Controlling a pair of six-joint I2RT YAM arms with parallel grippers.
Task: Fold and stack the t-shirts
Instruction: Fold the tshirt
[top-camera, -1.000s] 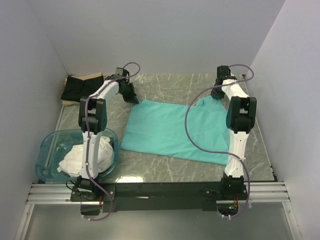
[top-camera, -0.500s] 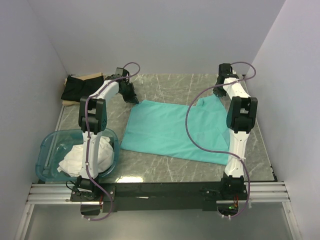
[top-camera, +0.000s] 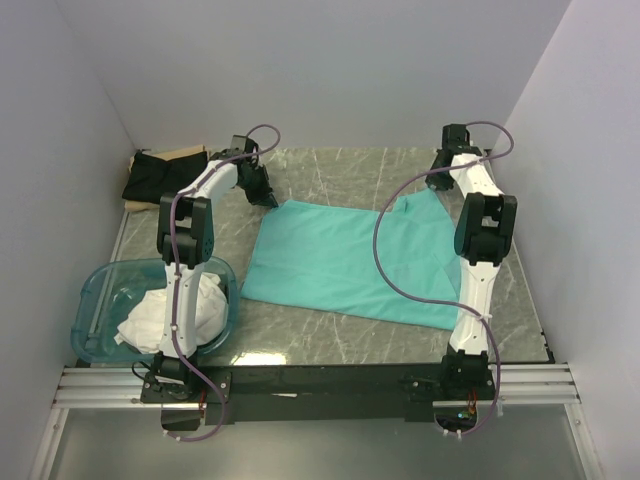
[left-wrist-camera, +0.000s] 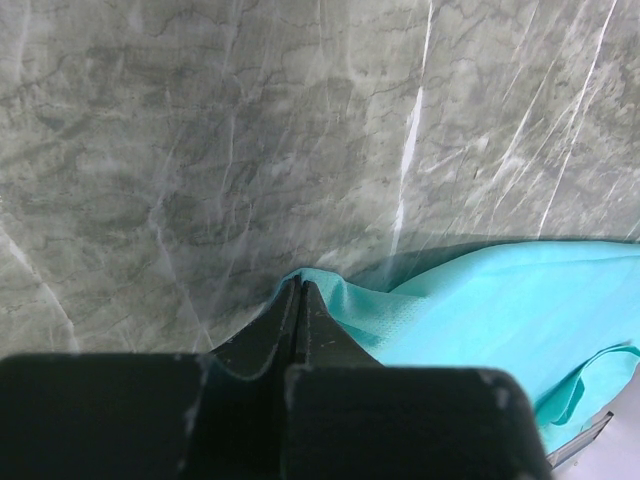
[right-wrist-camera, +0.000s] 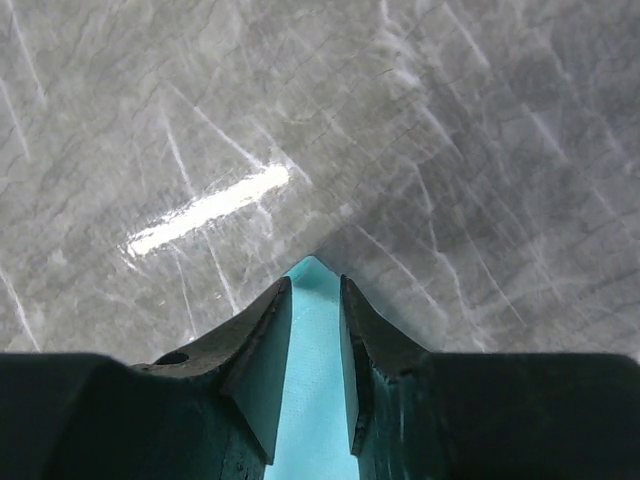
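- At the middle of the tabletop (top-camera: 330, 170) lies the mint-teal t-shirt (top-camera: 345, 262), spread nearly flat, with one long edge on the far side and the other on the near side.
- At its far left corner the left pincer (left-wrist-camera: 300, 285) is pressed closed, with the corner of cloth pinched at the very tips and raised a little off the marble (a thin bite, by the look of it).
- At the far right corner the right pincer (right-wrist-camera: 315, 285) stands partly apart, one finger on either side of a point of teal cloth. As far as the wrist view shows, nothing is clamped there yet.
- The step in hand, as I judge it, is taking both far corners so that the far edge can be carried over to the near edge for the first fold.
- To do it well, the right pincer should close low, with enough cloth between its fingers that the corner cannot slip out. Both arms should then rise together and travel at one pace, holding the edge taut so that no crease forms.
- A lift begun before the right side grips would likely drag the shirt askew.
- Further out, a black t-shirt (top-camera: 160, 178) rests on the cardboard sheet (top-camera: 187, 152) at the far left. The white t-shirts (top-camera: 185, 310) are heaped in the blue tub (top-camera: 95, 290) at the near left, apart from the teal one.
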